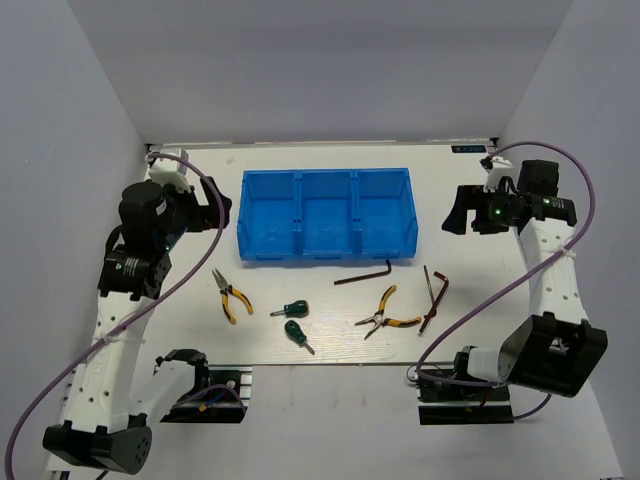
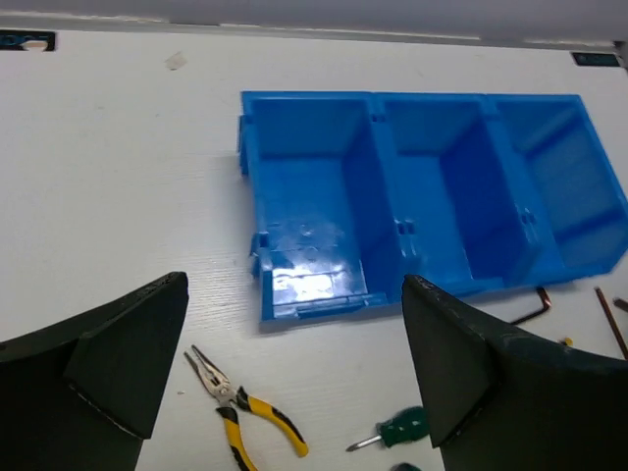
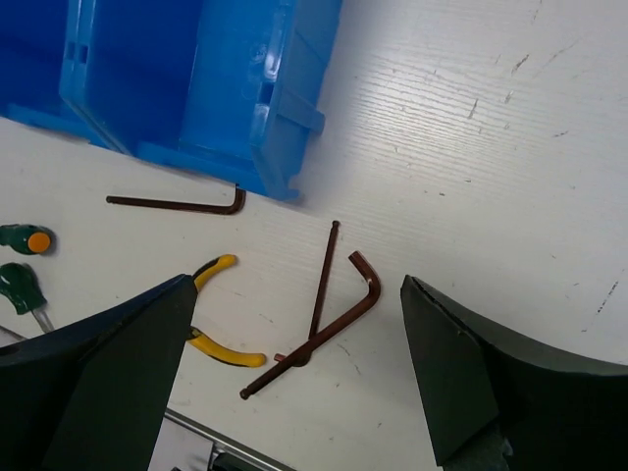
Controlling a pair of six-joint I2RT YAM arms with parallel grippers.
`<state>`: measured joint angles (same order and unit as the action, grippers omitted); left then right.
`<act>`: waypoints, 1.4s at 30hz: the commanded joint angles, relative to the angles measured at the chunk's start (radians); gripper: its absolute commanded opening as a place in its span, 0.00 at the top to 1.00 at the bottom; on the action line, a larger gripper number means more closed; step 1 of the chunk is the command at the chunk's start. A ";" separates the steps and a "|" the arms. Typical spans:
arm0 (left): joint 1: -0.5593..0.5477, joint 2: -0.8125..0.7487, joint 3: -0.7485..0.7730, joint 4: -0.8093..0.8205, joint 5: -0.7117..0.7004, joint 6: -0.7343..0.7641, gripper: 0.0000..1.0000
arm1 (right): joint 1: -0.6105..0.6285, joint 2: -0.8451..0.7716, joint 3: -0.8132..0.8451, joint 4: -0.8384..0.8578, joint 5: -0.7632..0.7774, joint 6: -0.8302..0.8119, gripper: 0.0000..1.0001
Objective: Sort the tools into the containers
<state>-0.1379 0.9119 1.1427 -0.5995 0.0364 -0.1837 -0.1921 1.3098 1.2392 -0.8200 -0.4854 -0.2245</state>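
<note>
On the table (image 1: pixel 340 348), in front of the blue bin (image 1: pixel 325 173), all seven tools lie loose, so I judge that the sorting is not yet begun. The three compartments of the bin look empty in the top view, and also in the left wrist view.

At the left lies the left pliers (image 1: pixel 229 296). Just to the right of it are the farther screwdriver (image 1: pixel 290 310) and the nearer screwdriver (image 1: pixel 298 335), close together. The right pliers (image 1: pixel 385 316) lies more to the right. The single hex key (image 1: pixel 362 276) lies near the front wall of the bin. The crossed hex keys (image 3: pixel 311 340) lie one over the other, touching, beside the right pliers. So everything is left to do: each tool must be lifted and put in a compartment.

The left jaws are spread wide and carry nothing. They hang above the table to the left of the bin, and in their wrist view the left pliers shows between the fingers. The right jaws are also wide apart and empty, raised to the right of the bin, with the crossed hex keys below them. Neither pair touches a tool.
</note>
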 commanded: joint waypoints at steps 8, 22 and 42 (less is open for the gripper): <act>0.004 -0.016 -0.095 -0.057 0.252 0.021 0.04 | -0.006 -0.098 -0.056 0.009 -0.102 -0.042 0.09; -0.023 0.054 -0.374 -0.230 0.104 -0.250 0.66 | 0.101 -0.262 -0.253 -0.050 -0.134 -0.223 0.18; -0.062 0.377 -0.420 -0.231 -0.205 -0.448 0.47 | 0.172 -0.319 -0.372 0.088 -0.059 -0.128 0.21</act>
<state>-0.1940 1.2922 0.7418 -0.8982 -0.1390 -0.6109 -0.0200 1.0218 0.8833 -0.7731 -0.5518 -0.3542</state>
